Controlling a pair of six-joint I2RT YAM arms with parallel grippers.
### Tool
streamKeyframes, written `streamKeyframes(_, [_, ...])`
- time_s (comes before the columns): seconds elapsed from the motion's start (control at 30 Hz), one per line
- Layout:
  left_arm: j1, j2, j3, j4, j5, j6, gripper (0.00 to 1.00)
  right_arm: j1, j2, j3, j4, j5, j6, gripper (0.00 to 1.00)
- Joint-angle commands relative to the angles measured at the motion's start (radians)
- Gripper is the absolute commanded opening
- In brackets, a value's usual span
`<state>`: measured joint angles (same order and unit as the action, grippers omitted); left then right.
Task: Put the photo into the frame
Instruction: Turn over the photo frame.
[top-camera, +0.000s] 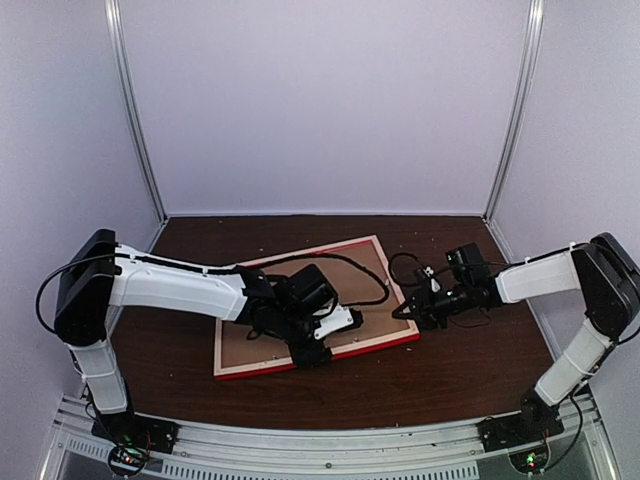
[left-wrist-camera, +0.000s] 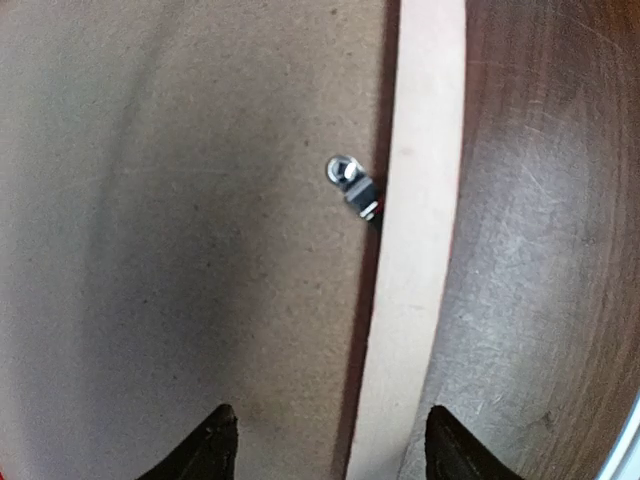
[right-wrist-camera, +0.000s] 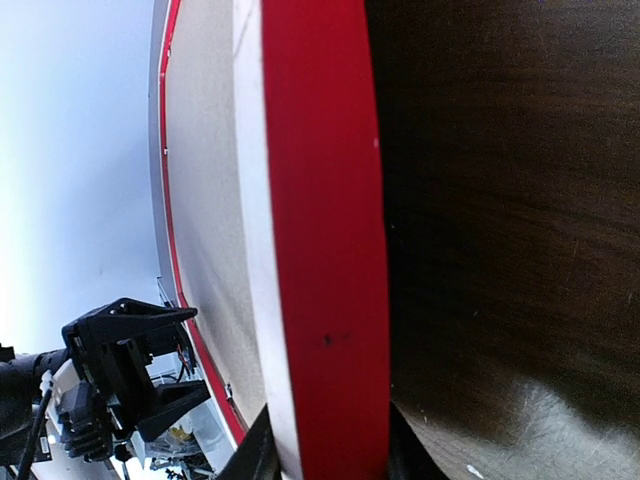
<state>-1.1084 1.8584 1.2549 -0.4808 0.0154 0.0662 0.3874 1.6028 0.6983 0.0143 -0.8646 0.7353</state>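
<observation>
Brown fibreboard backing (left-wrist-camera: 180, 200) is lying inside the frame (right-wrist-camera: 320, 250), which is resting face down on the tabletop (top-camera: 460, 380), its pale wood back facing up and its red edge showing round the outside. The photo is not showing in any view. It is probably sitting beneath the board, against the front opening, which would explain why the frame is lying this way up.

The left gripper (left-wrist-camera: 330, 450) is hovering low over the frame's near-right part with its fingers spread, straddling the pale rail and pinching nothing. Just ahead of it, a small metal clip (left-wrist-camera: 352, 185) is sitting on the board at the rail's inner edge. The gripper seems to be lining up on this clip, since the clip is what locks the board in place. Whether it is already reaching under the rail is not clear.

The right gripper (right-wrist-camera: 325, 455) is pinching the red outer rail near the frame's right corner, one finger on each side. It is most likely bracing the frame so that it is not sliding across the smooth tabletop while the other arm is working on the clip.
</observation>
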Motion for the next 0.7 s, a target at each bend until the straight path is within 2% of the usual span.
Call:
streamKeyframes(0.0, [-0.076, -0.041, 0.001, 0.008, -0.253, 0.044, 0.69, 0.001, -0.043, 0.061, -0.118, 0.030, 0.021, 0.03])
streamKeyframes(0.1, [-0.142, -0.037, 0.005, 0.005, -0.434, 0.097, 0.77, 0.001, -0.063, 0.085, -0.122, 0.001, 0.053, 0.00])
streamKeyframes(0.2, [-0.179, -0.032, 0.002, 0.009, -0.558, 0.119, 0.80, 0.002, -0.092, 0.113, -0.150, -0.017, 0.072, 0.00])
streamKeyframes(0.33, [-0.212, -0.026, -0.018, 0.045, -0.676, 0.159, 0.81, 0.001, -0.121, 0.144, -0.173, -0.047, 0.107, 0.00])
streamKeyframes(0.53, [-0.238, 0.026, -0.046, 0.153, -0.930, 0.236, 0.82, 0.002, -0.146, 0.183, -0.248, -0.055, 0.104, 0.00])
streamKeyframes(0.67, [-0.242, 0.025, -0.050, 0.183, -0.973, 0.259, 0.80, 0.002, -0.153, 0.192, -0.268, -0.051, 0.096, 0.00])
